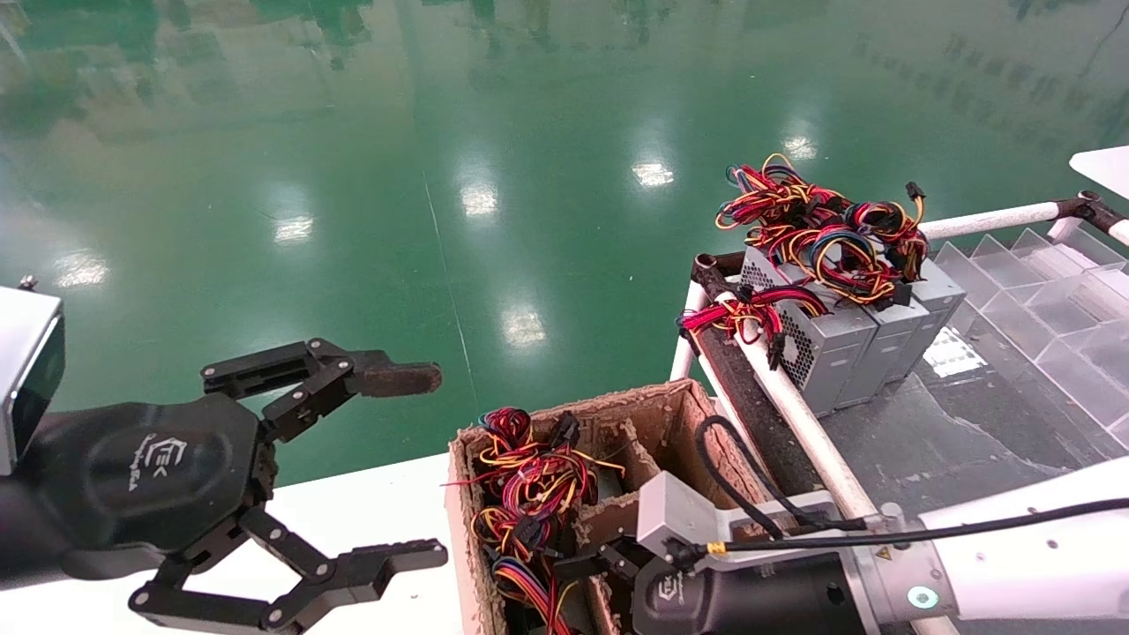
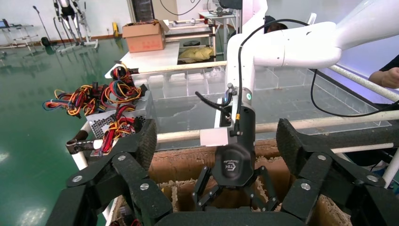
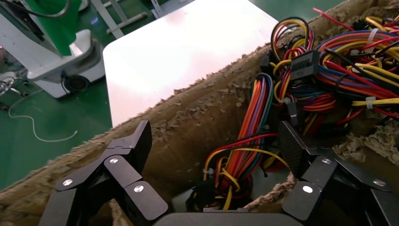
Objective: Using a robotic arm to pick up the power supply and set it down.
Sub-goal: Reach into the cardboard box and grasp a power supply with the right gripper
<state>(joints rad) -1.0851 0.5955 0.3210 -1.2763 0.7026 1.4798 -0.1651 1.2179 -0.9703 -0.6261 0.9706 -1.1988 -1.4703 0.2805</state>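
Observation:
The robotic arm's right gripper (image 1: 589, 564) hangs open over the cardboard box (image 1: 564, 414). In the right wrist view this gripper (image 3: 214, 143) straddles a bunch of red, yellow, black and blue wires (image 3: 244, 157) without gripping it. These wires rise from a power supply whose grey metal (image 3: 268, 186) shows low in the compartment. In the head view only that unit's wires (image 1: 529, 489) show. Three more power supplies (image 1: 847, 344) stand side by side on the rack. My left gripper (image 1: 428, 467), with a brown fingertip pad, is open and empty left of the box.
A rack of white tubes (image 1: 794, 406) runs along the box's right side. Clear plastic dividers (image 1: 1041, 291) lie farther right. The box sits on a white table (image 1: 370, 511), divided by ragged cardboard partitions (image 1: 644, 459). Green floor lies beyond.

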